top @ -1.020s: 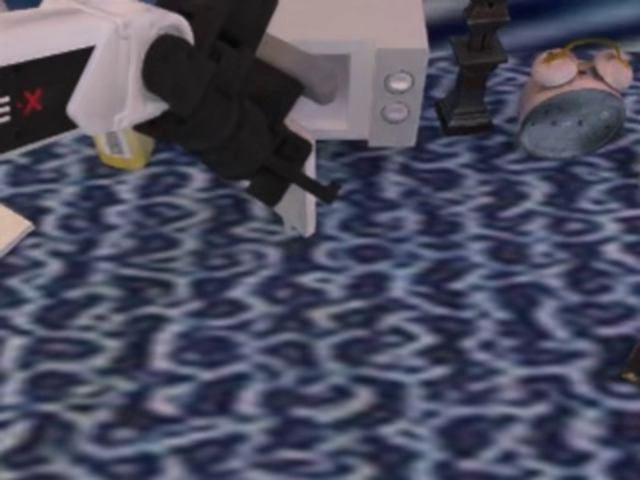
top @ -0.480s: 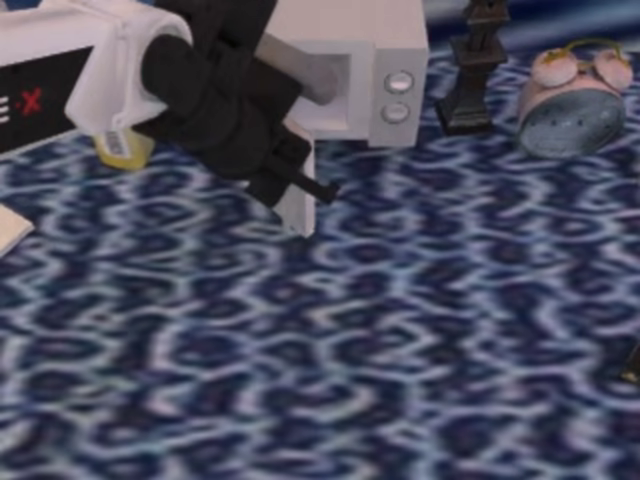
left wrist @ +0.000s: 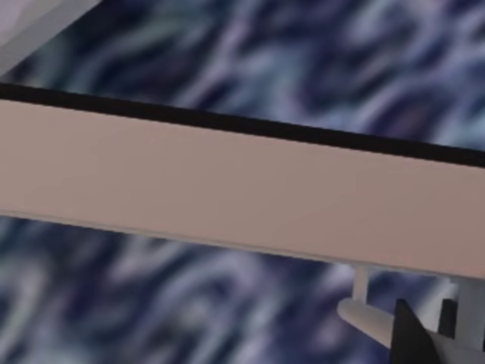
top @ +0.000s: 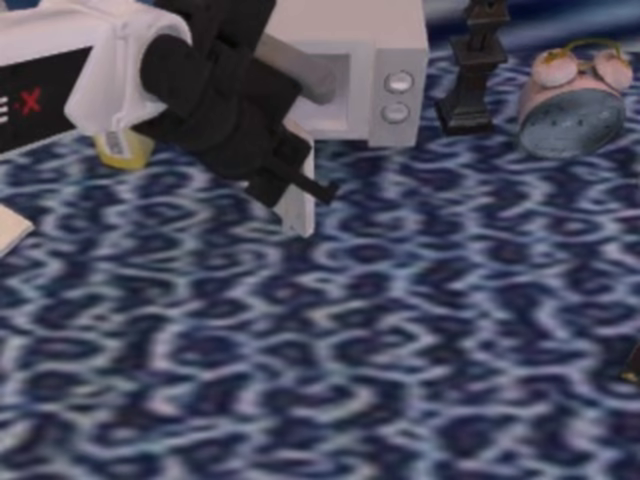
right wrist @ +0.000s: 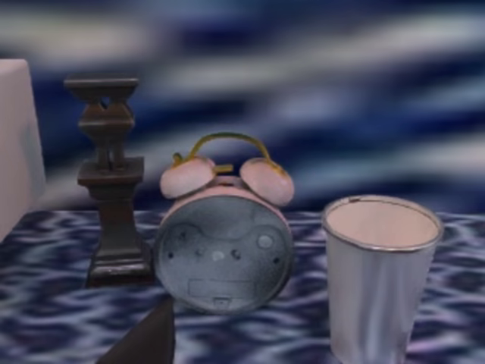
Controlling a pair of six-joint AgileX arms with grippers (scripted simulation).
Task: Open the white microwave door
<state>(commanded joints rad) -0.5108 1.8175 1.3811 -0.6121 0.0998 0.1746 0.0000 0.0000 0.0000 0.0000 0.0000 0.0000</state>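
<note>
From above, the white microwave sits at the far edge of the patterned surface, its cavity exposed. The door stands swung out toward the near side, edge-on. The left gripper is at the door's outer edge, clamped on the door.

The left wrist view shows the door as a broad band, with the handle beside a dark finger.

The right wrist view shows a dark statuette, a pink alarm clock and a metal cup beside the microwave; I cannot tell the right gripper's state.

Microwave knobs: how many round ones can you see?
2, both on the white microwave's right panel: one knob above, the other knob just below. None looks hidden.
</note>
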